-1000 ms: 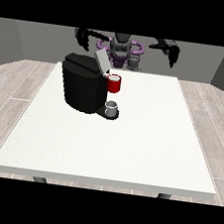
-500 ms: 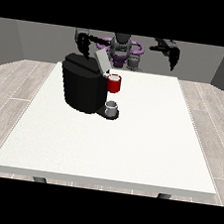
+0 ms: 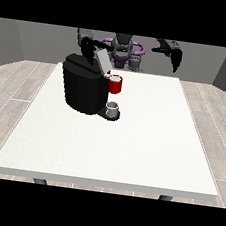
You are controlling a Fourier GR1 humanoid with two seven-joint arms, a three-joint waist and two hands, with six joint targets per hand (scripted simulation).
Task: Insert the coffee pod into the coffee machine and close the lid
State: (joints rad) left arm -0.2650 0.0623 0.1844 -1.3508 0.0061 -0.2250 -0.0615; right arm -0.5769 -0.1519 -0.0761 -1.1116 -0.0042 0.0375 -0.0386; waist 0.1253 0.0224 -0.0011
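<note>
The black coffee machine [image 3: 83, 88] stands on the white table [image 3: 147, 139], left of the middle, with its grey lid [image 3: 102, 61] tilted up. A red thing at the machine [image 3: 115, 84] sits at the view's right of it. A small grey thing [image 3: 113, 108] rests on the machine's base below it; I cannot tell whether it is the pod. The hand at the view's left [image 3: 87, 49] hangs just behind the machine's top, next to the raised lid. The hand at the view's right [image 3: 175, 59] is raised over the table's far edge, fingers hanging down and holding nothing.
The robot's torso [image 3: 124, 51] stands behind the table's far edge. Wooden floor surrounds the table. The machine is the only tall obstacle on the table.
The hand at the view's left has come down towards the machine's raised lid. The hand at the view's right has shifted slightly and dropped a little.
</note>
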